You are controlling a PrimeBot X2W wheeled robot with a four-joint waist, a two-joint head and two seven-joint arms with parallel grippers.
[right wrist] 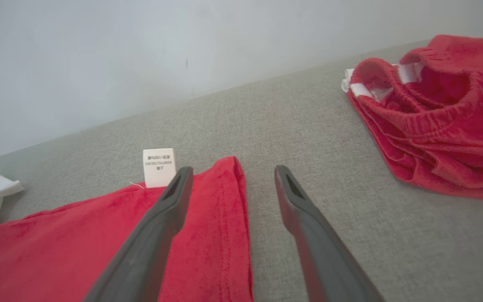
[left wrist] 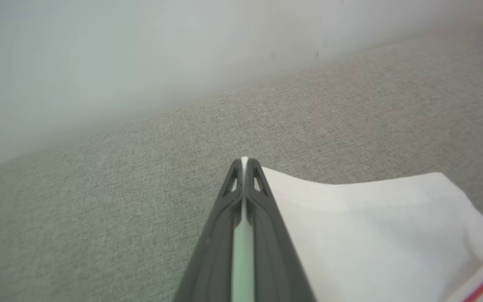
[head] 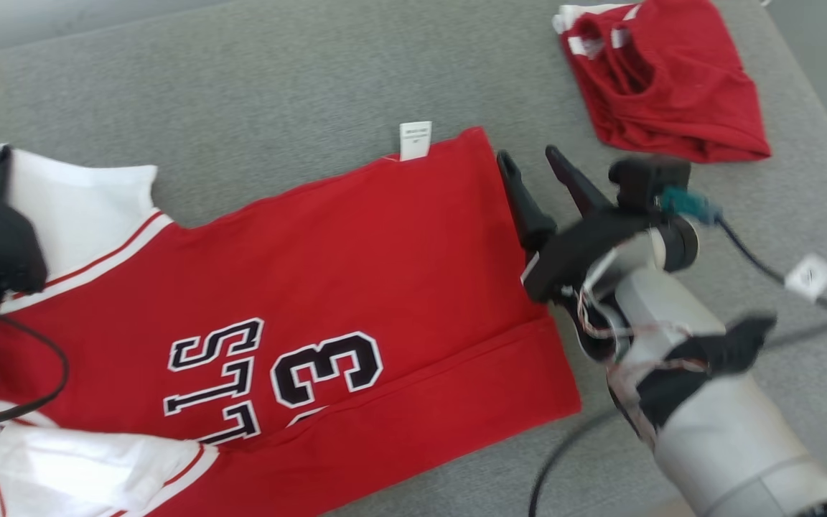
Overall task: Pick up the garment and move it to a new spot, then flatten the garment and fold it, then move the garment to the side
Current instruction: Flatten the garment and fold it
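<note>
One red jersey (head: 356, 266), numbered 3, lies spread across the near left of the grey cushion (head: 241, 86), with one white care label (head: 415, 139) at its far edge. The left gripper (left wrist: 244, 165) is pinched tight on the jersey's white sleeve (left wrist: 371, 226). The right gripper (head: 528, 154) hovers at the jersey's far right corner, jaws wide apart and empty. A second red garment (head: 665, 79) lies crumpled at the far right.

Bare surface (head: 528, 93) between jersey (head: 356, 244), red heap (head: 672, 86)
</note>
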